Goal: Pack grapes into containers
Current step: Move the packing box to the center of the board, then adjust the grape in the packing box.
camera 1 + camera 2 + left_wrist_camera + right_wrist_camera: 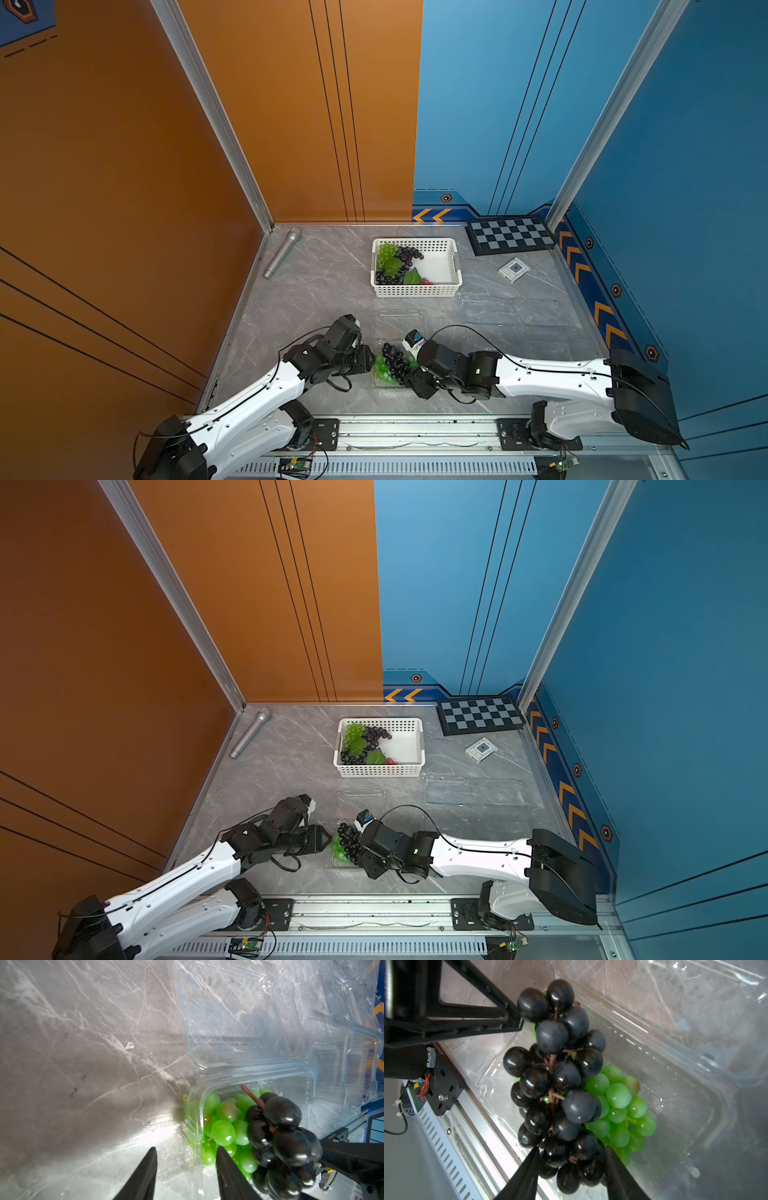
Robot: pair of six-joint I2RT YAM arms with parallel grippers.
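The dark bunch [560,1084], glossy purple-black berries on a reddish stem, is lying over the green bunch [620,1109], whose pale translucent berries are resting inside the front container [695,1095], a clear plastic clamshell. The right gripper [572,1149] is clamping the dark bunch's end, with berries pressing against both fingers. The left gripper [187,1148] is gripping nothing, its jaws parted, with 1 finger outside the container's wall and 1 inside over the green berries. The lid [239,1022] is lying open on the far side. Further back, the white basket [415,291] is holding more grapes [395,262], green, dark and red, with 2 leaves. Everything is sitting on a grey marbled table [311,299], where a silver microphone [282,253], a chequered board [511,235] and a small clear box [514,270] are also lying. An orange wall [291,104] and a blue wall [478,104] are enclosing it.
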